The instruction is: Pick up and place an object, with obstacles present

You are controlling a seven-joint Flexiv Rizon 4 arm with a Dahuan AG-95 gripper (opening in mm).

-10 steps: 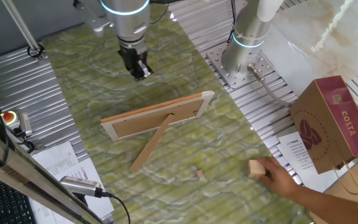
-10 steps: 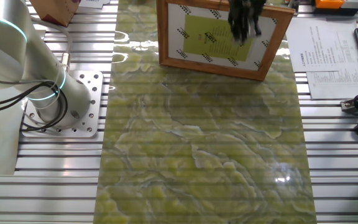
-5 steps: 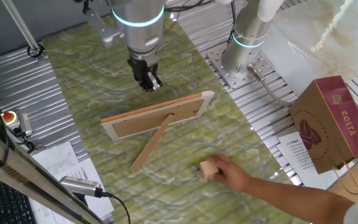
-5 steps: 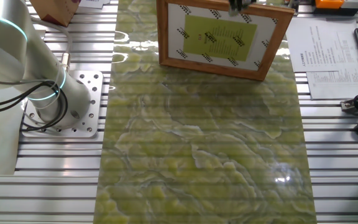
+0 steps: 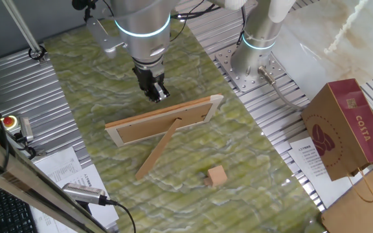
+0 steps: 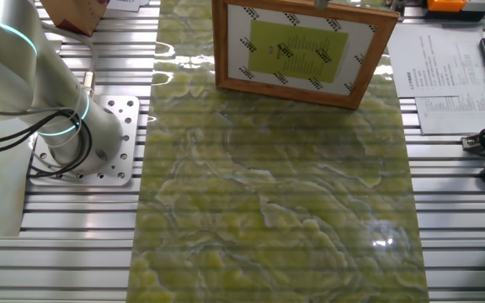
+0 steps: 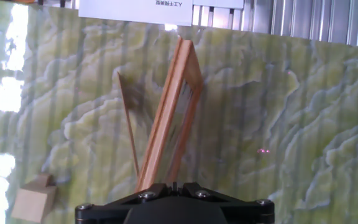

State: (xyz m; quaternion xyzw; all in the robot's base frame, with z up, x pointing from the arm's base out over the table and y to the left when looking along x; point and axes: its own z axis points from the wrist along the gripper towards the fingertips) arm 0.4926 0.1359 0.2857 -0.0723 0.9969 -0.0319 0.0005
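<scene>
One small wooden cube lies beside the flat-legged picture frame.

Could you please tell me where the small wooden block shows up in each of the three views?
One fixed view: wooden block lies low and right of centre, beyond the frame's prop leg.
Other fixed view: not in it.
Hand view: bottom-left corner.
Shared landmark: the picture frame.

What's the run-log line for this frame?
phase: approach | tool: above mat, behind frame, holding nothing | block: on mat, in front of frame | frame: upright on leg
</scene>
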